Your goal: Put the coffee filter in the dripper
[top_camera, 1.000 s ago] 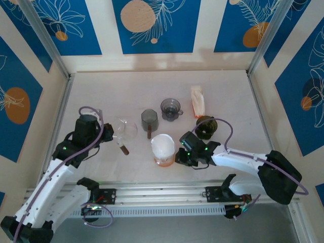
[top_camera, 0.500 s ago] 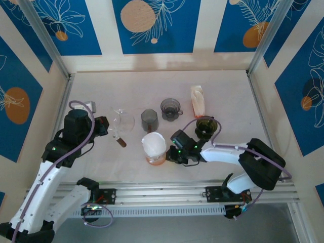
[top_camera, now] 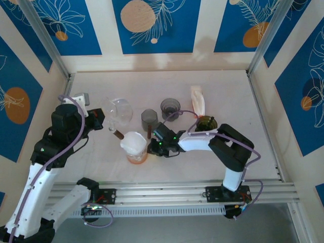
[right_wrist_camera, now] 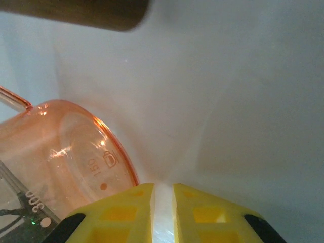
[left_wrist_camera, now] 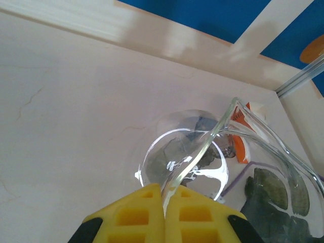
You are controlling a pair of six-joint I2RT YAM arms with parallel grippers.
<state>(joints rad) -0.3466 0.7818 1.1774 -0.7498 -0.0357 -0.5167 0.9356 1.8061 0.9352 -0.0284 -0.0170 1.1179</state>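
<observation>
Coffee filter [top_camera: 133, 142]: white, standing in the mouth of the orange dripper [top_camera: 137, 158], near the front middle of the table [top_camera: 228, 91]; top edge above the dripper's rim
Dripper wall: clear orange, upright, printed measure marks legible in the right wrist view [right_wrist_camera: 66, 152]
Right gripper [top_camera: 158, 145]: just right of the dripper, low over the table; yellow fingers [right_wrist_camera: 116, 210] almost together, holding nothing, bare table showing through the gap
Brown handle [top_camera: 118, 135]: just left of the filter, slanting up toward the glass carafe
Glass carafe [top_camera: 118, 108]: clear, tilted, behind and left of the dripper
Left gripper [top_camera: 104, 121]: left of the dripper and apart from it; jaws pressed onto the carafe's rim, glass edge running up from between the yellow pads [left_wrist_camera: 136, 212]
Grey cups: two, behind the dripper, one nearer [top_camera: 149, 118], one further back [top_camera: 170, 108]
Pale packet [top_camera: 197, 101]: lying at the back right, a dark round item [top_camera: 205, 123] just in front of it
</observation>
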